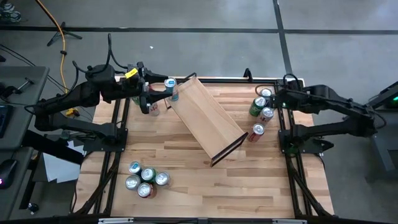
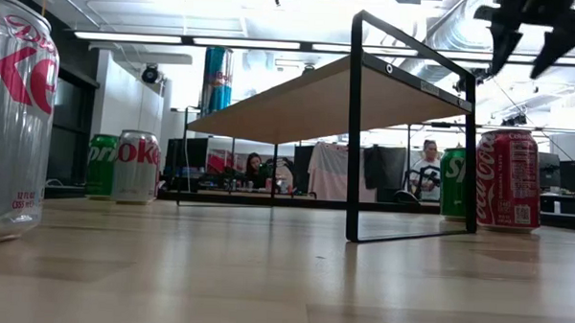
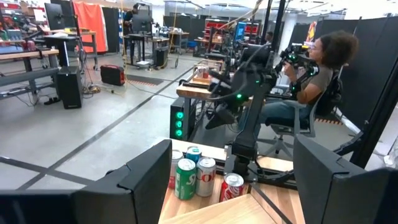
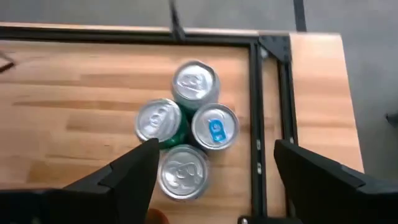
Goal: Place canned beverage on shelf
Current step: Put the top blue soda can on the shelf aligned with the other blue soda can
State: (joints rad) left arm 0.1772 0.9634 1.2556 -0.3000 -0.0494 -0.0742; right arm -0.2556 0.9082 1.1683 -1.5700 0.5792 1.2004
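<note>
While the right claw hangs above the table with its two dark fingers spread wide and nothing between them, a cluster of four upright cans stands directly beneath it, seen lid-on in the right wrist view: two silver tops, a green-sided one, and a blue-tabbed one, all touching or nearly so. In the high view this cluster sits by the table's far right corner, just inside the black frame rail, with a red can standing apart, nearer the shelf. The shelf, a pale plank on a thin black frame, lies diagonally across the table's middle, its long axis running from far left to near right; its near end is the end closest to the right arm, which is judged the better placed for the next pick. From the cluster the shelf lies toward the table's centre, with bare wood between them. The left claw, fingers apart and empty, waits at the shelf's far end, close to a blue-topped can that stands there. Another group of cans stands near the table's front left. Open room is ample beside the shelf's near end, while the rail crowds the cluster's outer side
</note>
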